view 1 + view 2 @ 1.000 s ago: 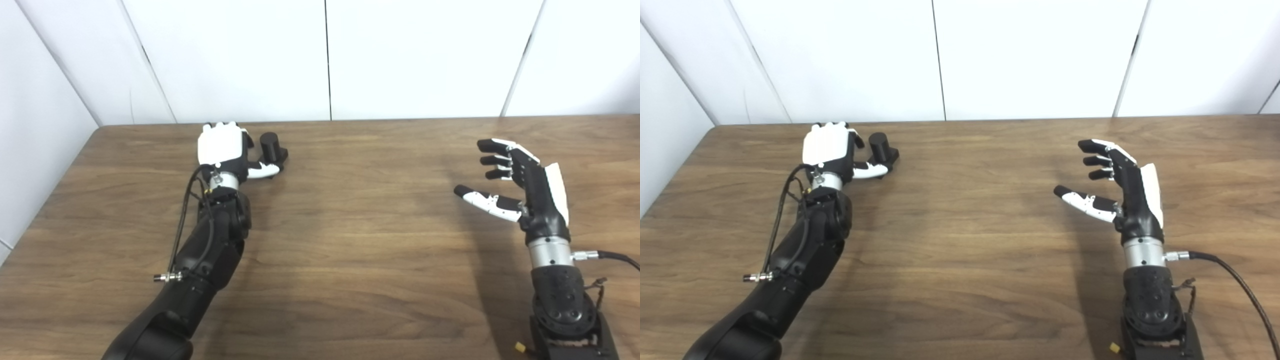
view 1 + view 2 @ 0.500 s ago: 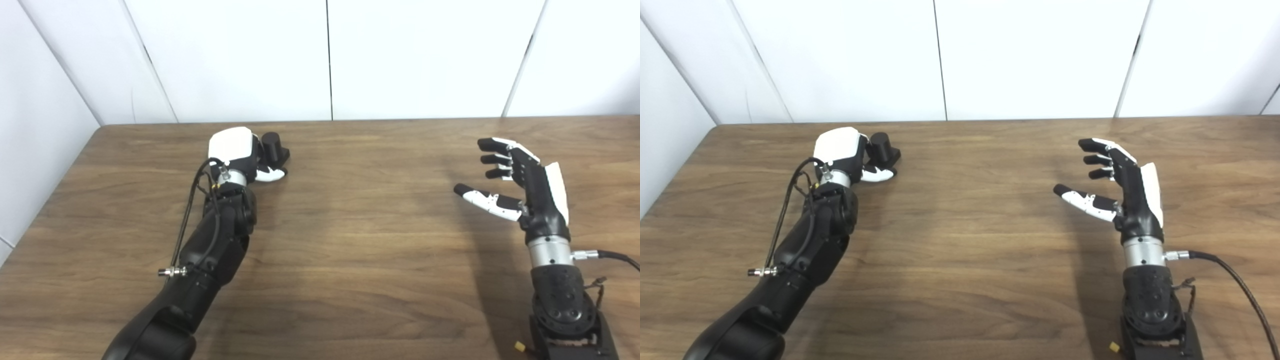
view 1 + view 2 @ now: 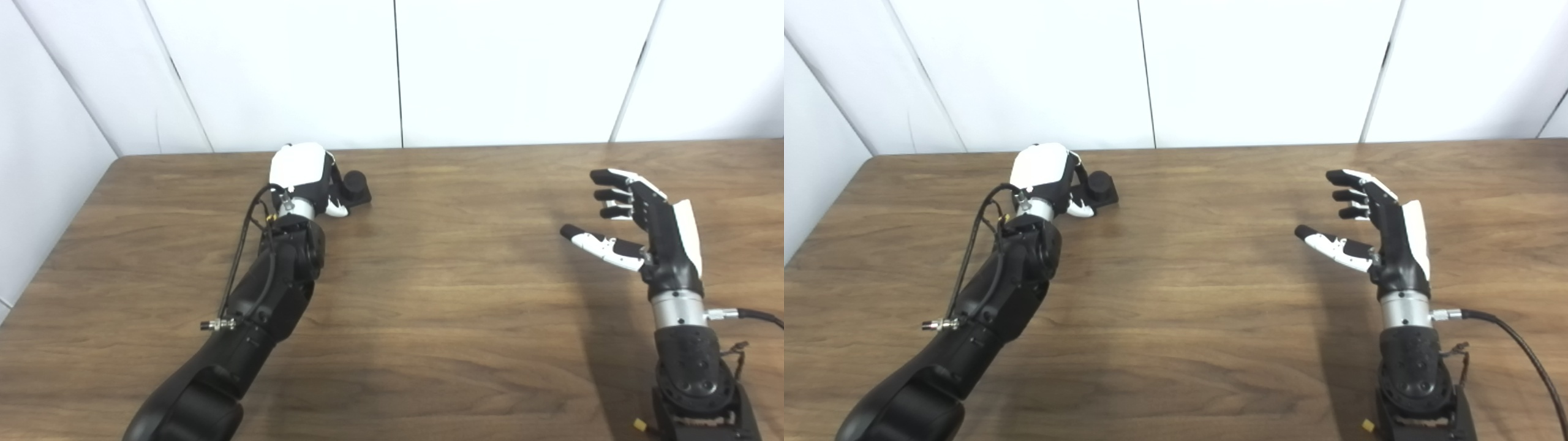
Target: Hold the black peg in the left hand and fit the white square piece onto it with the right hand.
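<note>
The black peg (image 3: 356,184), a short cylinder on a square base, stands on the wooden table (image 3: 441,294) at the back left. My left hand (image 3: 301,173) is pressed against its left side, white back up. Its fingers curl onto the peg and its thumb (image 3: 337,209) lies at the base, but the hand is still part open, not shut on the peg; part of the gap is hidden by the hand's back. My right hand (image 3: 640,223) hovers over the right side of the table, open, fingers spread, holding nothing. No white square piece shows in either view.
White wall panels (image 3: 398,67) rise just behind the table's far edge. The table's left edge (image 3: 55,245) runs along a side wall. A black cable (image 3: 1513,343) trails from my right wrist toward the right.
My left hand has rolled to the right over the peg and partly closed beside it. The peg has shifted a little to the right with the hand. My right hand has stayed still.
</note>
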